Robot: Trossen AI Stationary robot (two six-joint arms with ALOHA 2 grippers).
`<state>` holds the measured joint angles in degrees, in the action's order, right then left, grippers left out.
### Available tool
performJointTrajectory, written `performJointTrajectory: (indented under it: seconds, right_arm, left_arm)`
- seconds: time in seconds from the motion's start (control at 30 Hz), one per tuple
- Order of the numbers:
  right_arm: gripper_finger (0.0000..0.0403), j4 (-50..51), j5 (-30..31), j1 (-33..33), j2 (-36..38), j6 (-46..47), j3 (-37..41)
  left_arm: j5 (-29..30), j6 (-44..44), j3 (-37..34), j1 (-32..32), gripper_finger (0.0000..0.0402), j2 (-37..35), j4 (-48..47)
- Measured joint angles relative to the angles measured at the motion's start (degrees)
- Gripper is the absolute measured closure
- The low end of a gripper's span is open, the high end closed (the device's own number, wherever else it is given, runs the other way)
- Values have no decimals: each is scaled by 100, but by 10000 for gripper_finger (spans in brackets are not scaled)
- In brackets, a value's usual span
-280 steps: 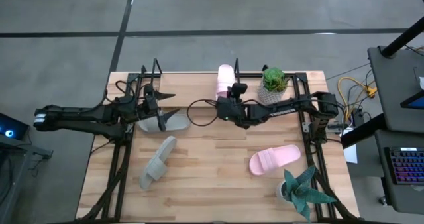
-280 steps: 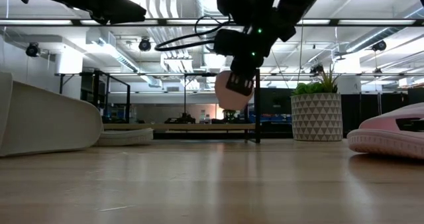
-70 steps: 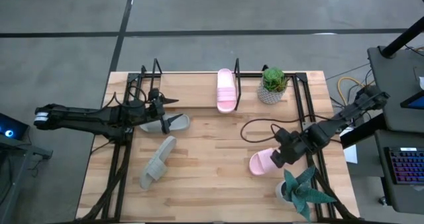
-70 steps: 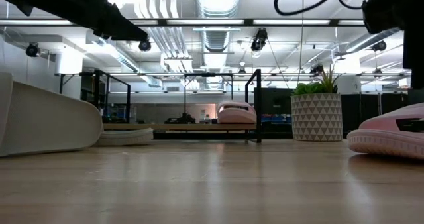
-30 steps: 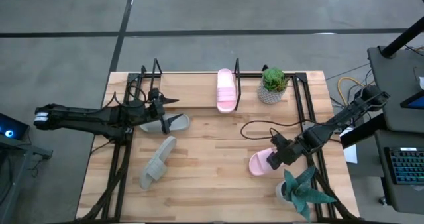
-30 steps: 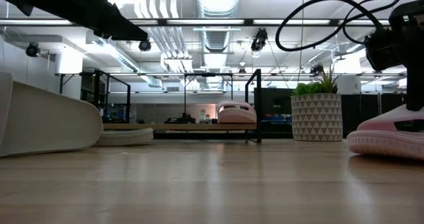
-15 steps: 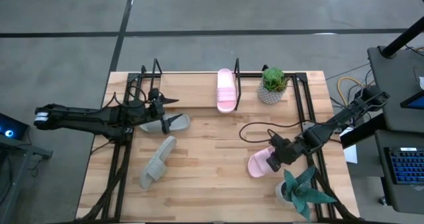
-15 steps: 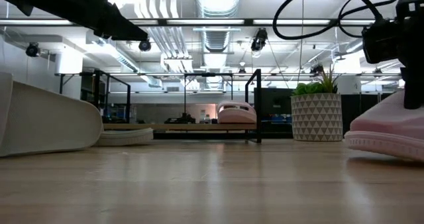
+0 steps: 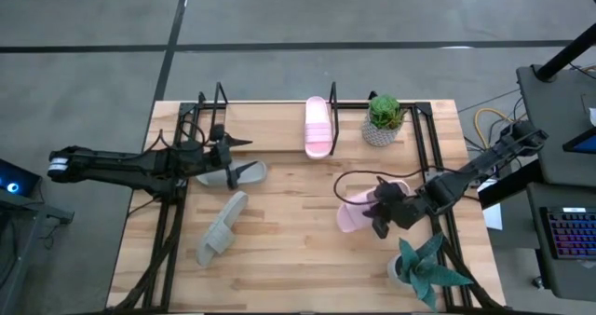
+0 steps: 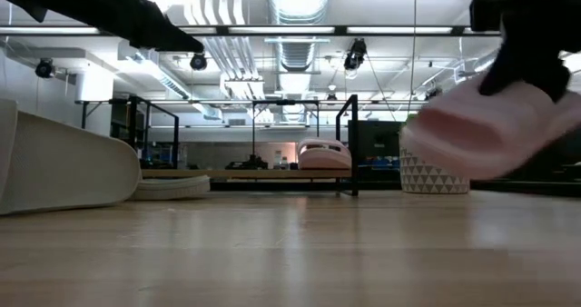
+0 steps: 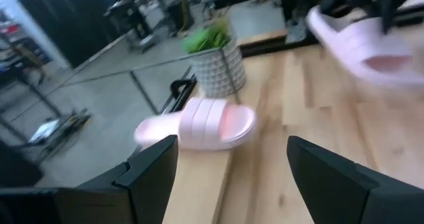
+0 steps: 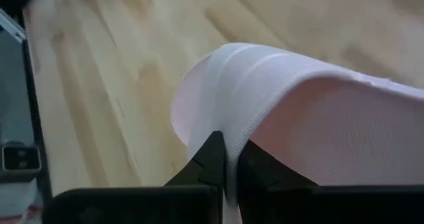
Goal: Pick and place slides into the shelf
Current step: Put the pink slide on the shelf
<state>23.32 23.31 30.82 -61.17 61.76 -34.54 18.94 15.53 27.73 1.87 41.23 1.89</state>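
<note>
One pale pink slide (image 9: 318,127) lies on the shelf (image 9: 270,117) at the table's far edge. My right gripper (image 9: 377,210), right of the table's middle, is shut on the other pink slide (image 9: 354,209), which hangs above the table (image 10: 490,125). One grey-green slide (image 9: 235,174) lies on the table under my left gripper (image 9: 238,149). That gripper hovers open with nothing between its fingers (image 11: 228,184). The other grey-green slide (image 9: 221,228) lies nearer the front left. My right gripper pinches the pink slide's strap at its edge (image 12: 229,139) between its two fingers. It comes from the table's right, slanting down. The slide is lifted clear of the table and tilted, its free end (image 9: 343,220) toward the table's left.
A potted plant (image 9: 384,117) stands at the far right beside the shelf. A second plant (image 9: 424,268) stands at the near right corner. Black frame rails (image 9: 433,180) run along both table sides. Bare wood lies between the held slide and the shelf.
My right gripper has risen and gone toward the table's left and a little toward the far edge, rolling as it went. The pink slide, flat on the table a second ago, first tipped up at one end and now hangs tilted, clear of the wood.
</note>
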Motion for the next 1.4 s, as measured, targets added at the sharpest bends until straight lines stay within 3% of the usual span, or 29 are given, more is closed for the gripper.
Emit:
performJointTrajectory:
  seconds: [0.37, 0.57, 0.73, 0.97, 1.2, 1.4]
  right_arm:
    - [391, -527, 1805, -49, -4, -2506, -604]
    - [391, -2099, 2559, -49, -17, -4828, -612]
    - [392, -2791, 2880, -139, -15, -5822, -606]
    - [392, -2801, 2623, -567, -15, -5290, -606]
    - [392, -2634, 2320, -988, -5, -4592, -606]
    - [392, -2619, 1809, -1406, -4, -4190, -606]
  left_arm:
    - [-967, -53, -2, -2, 134, 162, 1030]
    - [-1122, -572, -9, -2, 134, 1033, 1807]
    - [-1249, -422, 51, -2, 134, 1743, 2415]
    - [-992, 1856, 301, -132, 134, 2422, 2572]
    - [405, 5122, 540, -698, 134, 3047, 3606]
    - [1052, 7704, 645, -1057, 134, 3838, 5035]
